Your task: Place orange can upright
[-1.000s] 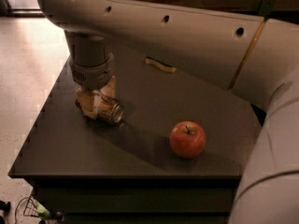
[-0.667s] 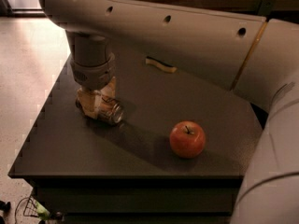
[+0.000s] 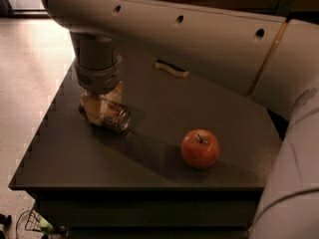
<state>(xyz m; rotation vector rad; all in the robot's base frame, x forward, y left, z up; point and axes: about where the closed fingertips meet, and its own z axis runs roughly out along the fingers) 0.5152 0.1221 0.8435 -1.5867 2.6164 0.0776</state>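
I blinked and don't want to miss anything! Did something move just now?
Yes, the gripper's fingers closed. The gripper stays down at the orange can, which lies on its side on the table; the apple stayed put.

We see a dim, warm-toned scene. Pale light enters from the upper left and brightens the floor (image 3: 35, 49). The arm (image 3: 174, 39) throws a soft shadow on the dark desk (image 3: 149, 183). The pincer (image 3: 102, 108), low at the desk's left by the orange can (image 3: 118, 119), lies half in shade. The can's end glints weakly.
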